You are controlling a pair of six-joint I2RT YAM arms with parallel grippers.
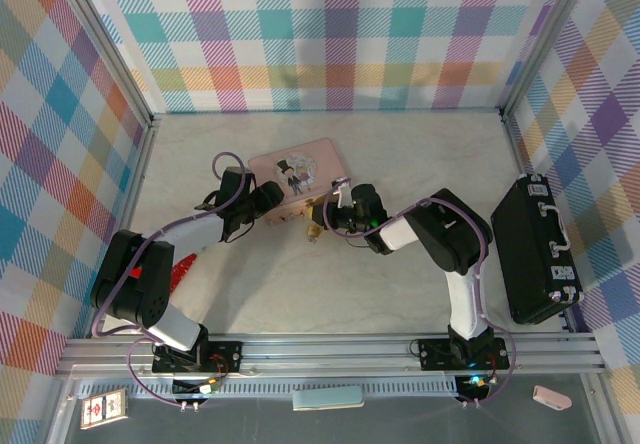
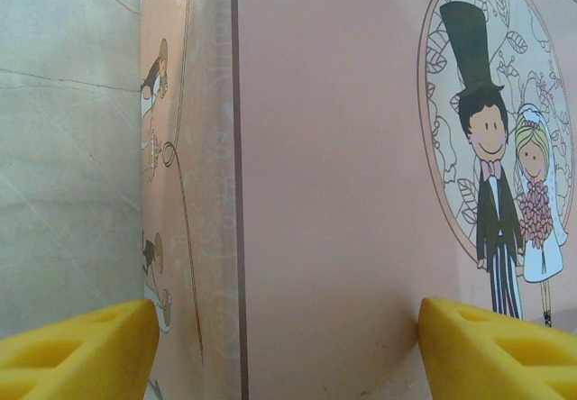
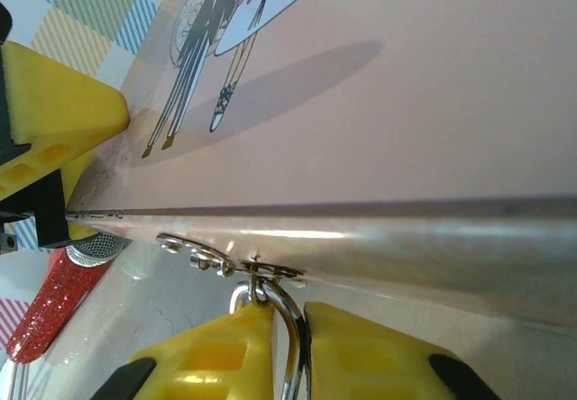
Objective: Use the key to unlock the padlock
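The pink tin (image 1: 300, 174) with the cartoon bride and groom lay mid-bench (image 1: 400, 154). The brass padlock (image 1: 315, 232) hung at the tin's near edge, its silver shackle (image 3: 290, 328) threaded through the hasp (image 3: 230, 263). The right hand (image 3: 302, 314) had pinched its yellow fingers onto that shackle, and the lock's body was visible beneath them. The left hand (image 2: 287, 314) stood spread wide, its fingertips at the tin's left end. A red glitter microphone (image 3: 54, 310) lay just beside the tin, and a black case (image 1: 535, 249) sat well apart on the right.
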